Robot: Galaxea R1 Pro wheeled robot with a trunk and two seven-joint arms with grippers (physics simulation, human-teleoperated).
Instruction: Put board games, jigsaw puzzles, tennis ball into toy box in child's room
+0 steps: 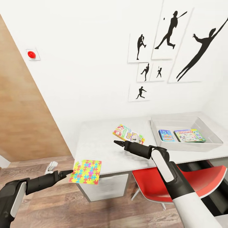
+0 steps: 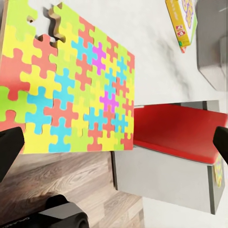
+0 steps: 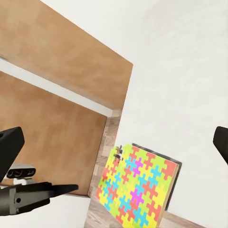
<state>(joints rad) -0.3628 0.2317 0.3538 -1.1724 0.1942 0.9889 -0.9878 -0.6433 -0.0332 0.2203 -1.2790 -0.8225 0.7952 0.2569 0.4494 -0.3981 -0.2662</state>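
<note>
1. We see one jigsaw puzzle (image 1: 86, 172) at the lower left of the head view, by the left gripper, in front of the near left corner of the desk (image 1: 101, 148). In the left wrist view the puzzle (image 2: 66, 80) has one piece missing near a corner.
2. The left gripper (image 1: 65, 173) sits just at the puzzle's left edge. We cannot tell whether its fingers pinch the puzzle; in the left wrist view the two dark fingers (image 2: 9, 149) stand spread at the frame's sides, with the puzzle between them.
3. The SKIP BO board game (image 1: 128, 134) lies flat on the desk at frame centre, apart from the puzzle.
4. The right gripper (image 1: 117, 143) hovers over the desk just beside the SKIP BO box, pointing left. In the right wrist view its fingers (image 3: 10, 147) are spread wide, holding nothing; the puzzle (image 3: 137, 186) shows ahead of them.
5. The toy box (image 1: 186, 146) rests on the desk at the right. Inside it lie a small blue board game (image 1: 166, 135) and a green-edged game box (image 1: 189, 135), side by side.
6. A red chair (image 1: 183, 182) stands under the desk at lower right.
7. Black athlete silhouette pictures (image 1: 172, 30) hang on the white wall; a red button (image 1: 31, 54) is at upper left beside a brown wooden panel (image 1: 22, 110).
</note>
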